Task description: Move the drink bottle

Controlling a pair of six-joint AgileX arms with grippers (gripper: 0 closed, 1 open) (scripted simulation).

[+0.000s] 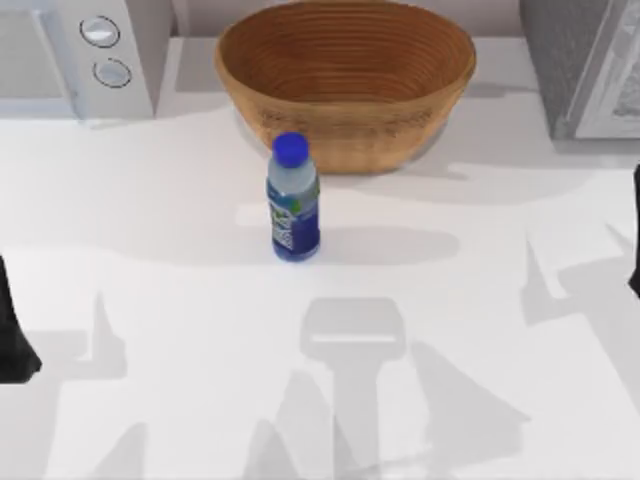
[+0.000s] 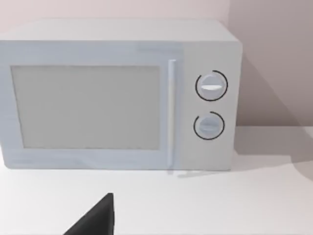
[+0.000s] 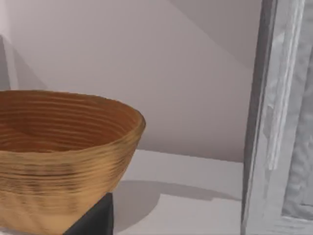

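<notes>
Standing upright near the middle of the bench (image 1: pixel 150 290), just in front of the woven basket (image 1: pixel 345 80) and apart from it, the drink bottle (image 1: pixel 293 200) looked light and fairly stiff, a small clear plastic thing with a round blue cap and a dark blue label. Its smooth wall was likely slippery, and being tall for its base it would probably tip if nudged high up near the cap. A hold around the labelled body, at about mid-height or a little below, seemed the safest, with the fingers closing from opposite sides; the neck under the cap looked too narrow for a sure grip. The microwave (image 2: pixel 117 93) sat at the bench's far left corner and a grey cabinet (image 1: pixel 585 65) at the far right corner. The left gripper (image 1: pixel 15 330) was parked at the left edge of the bench, well apart from the bottle, seen as a dark shape only, so whether this pincer was open or closed I could not tell. The right gripper (image 1: pixel 635 245) sat at the right edge, likewise well apart, and its state could not be told either. Neither pincer touched or held anything, and the bottle had not yet been taken up
</notes>
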